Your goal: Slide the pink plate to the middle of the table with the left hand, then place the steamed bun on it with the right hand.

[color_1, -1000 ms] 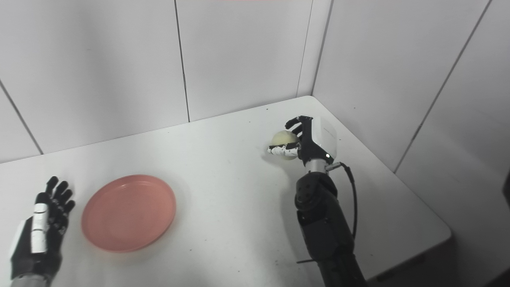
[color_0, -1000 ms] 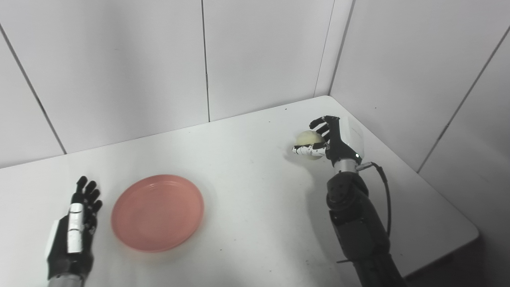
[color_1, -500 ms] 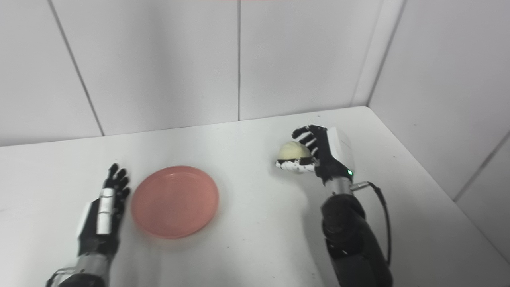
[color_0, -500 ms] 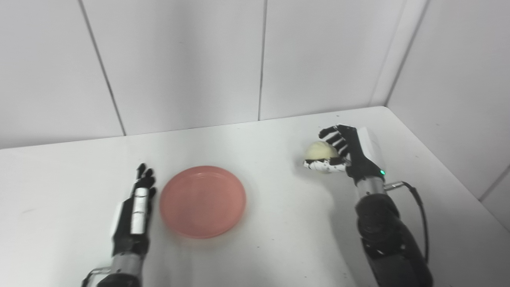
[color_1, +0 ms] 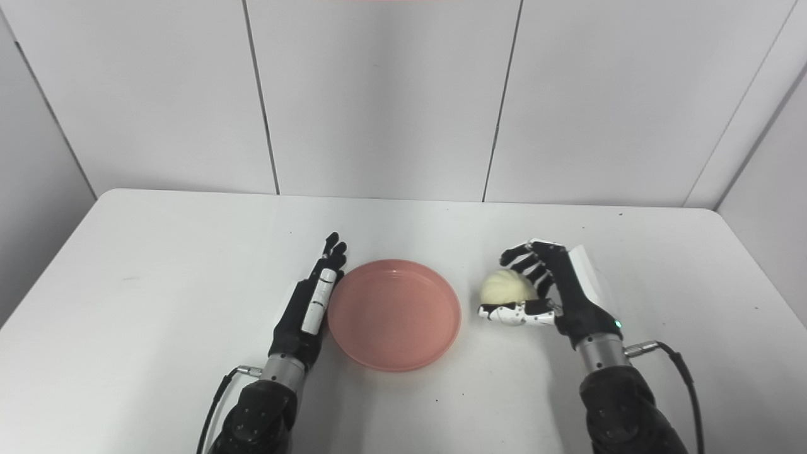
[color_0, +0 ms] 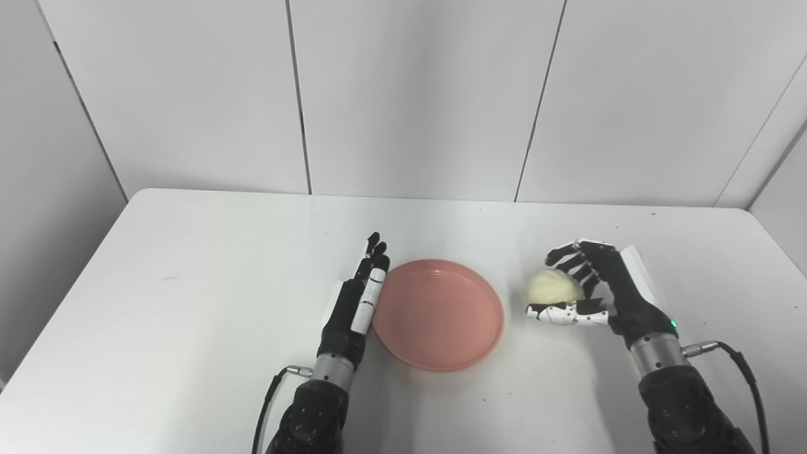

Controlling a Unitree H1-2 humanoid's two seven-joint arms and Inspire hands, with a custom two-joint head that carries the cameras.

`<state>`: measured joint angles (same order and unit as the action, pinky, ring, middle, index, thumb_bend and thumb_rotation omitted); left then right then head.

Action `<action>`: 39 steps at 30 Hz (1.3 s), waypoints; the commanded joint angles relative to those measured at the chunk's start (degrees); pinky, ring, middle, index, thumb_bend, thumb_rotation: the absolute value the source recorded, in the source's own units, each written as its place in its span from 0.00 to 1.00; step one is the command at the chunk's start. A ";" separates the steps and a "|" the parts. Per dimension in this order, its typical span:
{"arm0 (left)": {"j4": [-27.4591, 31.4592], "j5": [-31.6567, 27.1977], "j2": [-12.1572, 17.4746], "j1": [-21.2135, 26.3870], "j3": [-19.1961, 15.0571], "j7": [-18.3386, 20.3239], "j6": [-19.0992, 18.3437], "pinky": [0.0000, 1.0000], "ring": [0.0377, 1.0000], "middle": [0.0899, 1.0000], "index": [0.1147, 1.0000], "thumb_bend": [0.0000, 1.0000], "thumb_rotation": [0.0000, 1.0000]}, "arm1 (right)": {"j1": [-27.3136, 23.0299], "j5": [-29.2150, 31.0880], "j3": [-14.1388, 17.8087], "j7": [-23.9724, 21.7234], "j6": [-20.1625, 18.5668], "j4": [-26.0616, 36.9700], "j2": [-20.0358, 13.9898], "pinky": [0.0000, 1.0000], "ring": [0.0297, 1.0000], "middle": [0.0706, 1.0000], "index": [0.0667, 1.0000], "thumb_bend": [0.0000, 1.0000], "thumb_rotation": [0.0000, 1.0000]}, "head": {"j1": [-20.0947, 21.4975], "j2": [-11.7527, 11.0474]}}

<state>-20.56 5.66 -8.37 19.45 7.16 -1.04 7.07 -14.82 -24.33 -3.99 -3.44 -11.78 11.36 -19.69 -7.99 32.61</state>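
Plate (color_0: 439, 314) seemingly unmoved, camera panned left

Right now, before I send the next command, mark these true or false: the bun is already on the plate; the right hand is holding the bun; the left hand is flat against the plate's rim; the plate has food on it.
1. The steamed bun is on the pink plate: false, it is to the plate's right.
2. The right hand holds the bun: true.
3. The left hand lies open along the plate's left rim: true.
4. The plate has food on it: false, it is bare.
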 commanded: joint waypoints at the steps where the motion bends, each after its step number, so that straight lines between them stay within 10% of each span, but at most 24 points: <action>1: -2.27 1.05 -0.90 -1.33 0.66 -1.26 1.99 0.99 1.00 1.00 0.97 0.66 1.00 | -2.77 -1.04 -0.63 -0.41 0.66 2.81 0.52 0.18 0.25 0.42 0.47 0.52 0.00 | -0.29 0.08; 19: -1.38 0.17 -0.53 -1.89 0.51 -0.45 2.31 1.00 1.00 1.00 0.97 0.64 1.00 | -2.92 -3.43 -5.94 0.29 8.02 -5.15 3.44 0.24 0.32 0.40 0.50 0.52 0.00 | 2.79 -0.33; 39: 6.49 -6.02 4.60 -4.87 -0.81 5.88 -3.54 1.00 1.00 1.00 0.98 0.64 1.00 | -3.43 -12.96 -11.94 11.31 14.03 -12.85 11.56 0.26 0.33 0.37 0.49 0.51 0.00 | 11.56 0.94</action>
<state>-14.07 0.25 -4.50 16.00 6.56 3.67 3.81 -16.41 -36.80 -15.99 5.06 -1.24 -2.10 -8.87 3.60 33.49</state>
